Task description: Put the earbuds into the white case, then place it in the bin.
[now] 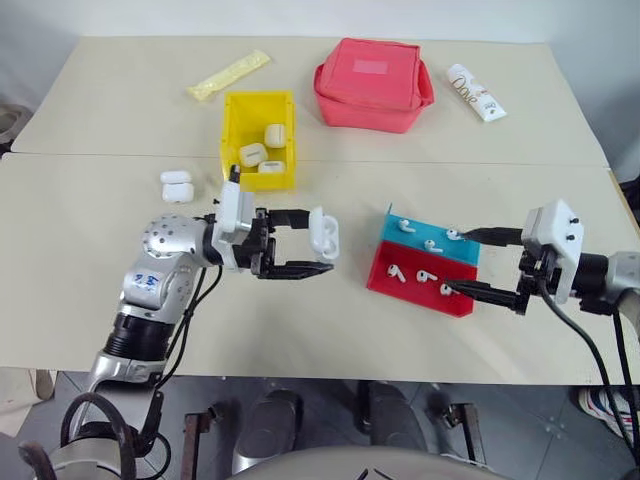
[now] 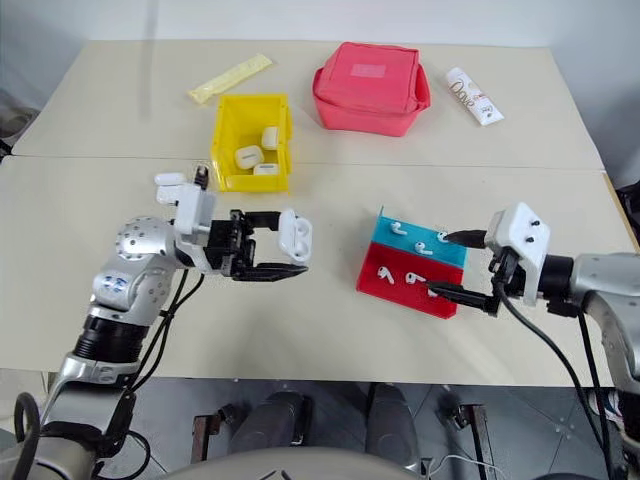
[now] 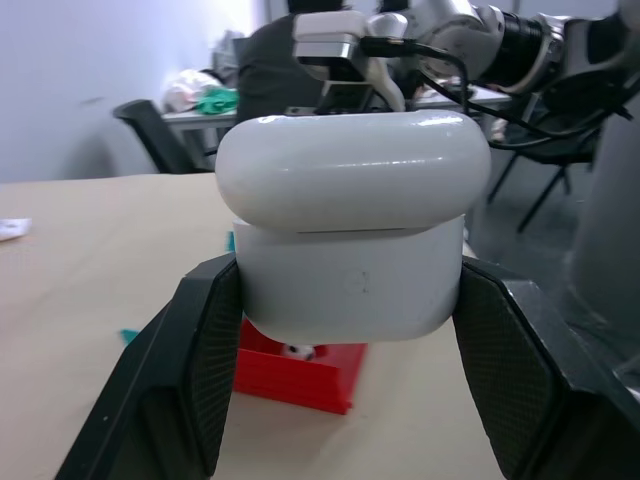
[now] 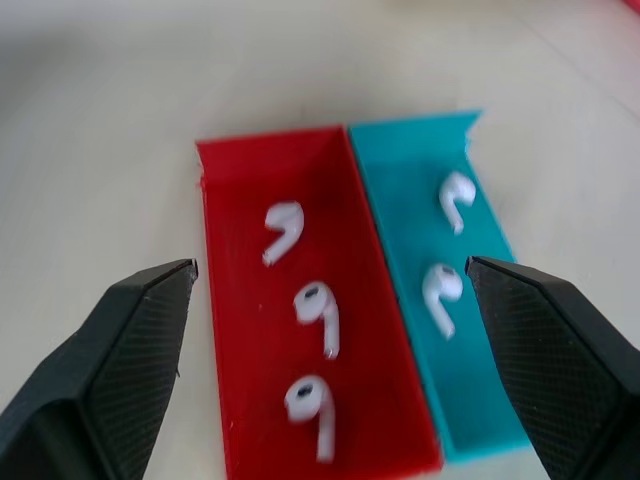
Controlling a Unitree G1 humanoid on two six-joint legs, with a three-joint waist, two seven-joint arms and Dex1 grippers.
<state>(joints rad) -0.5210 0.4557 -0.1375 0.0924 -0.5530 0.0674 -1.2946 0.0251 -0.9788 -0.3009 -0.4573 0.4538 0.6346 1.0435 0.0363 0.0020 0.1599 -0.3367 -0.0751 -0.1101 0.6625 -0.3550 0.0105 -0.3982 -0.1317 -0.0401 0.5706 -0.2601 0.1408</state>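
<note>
Above the beige worktop (image 1: 300, 330), mid-left: left pincer (image 1: 322, 250) pinching the small glossy white rounded plastic case (image 1: 325, 234), lid open, clear of the surface.
Right pincer (image 1: 460, 262) spread wide, fingertips at the near-right end of the shallow red-and-blue tray (image 1: 425, 290); six tiny white stemmed earbuds (image 4: 312, 305) lie in it, three in red, three in blue. Yellow rectangular plastic bin (image 1: 232, 140) sits further back with three look-alike cases inside; another white case (image 1: 176, 186) lies left of it.
</note>
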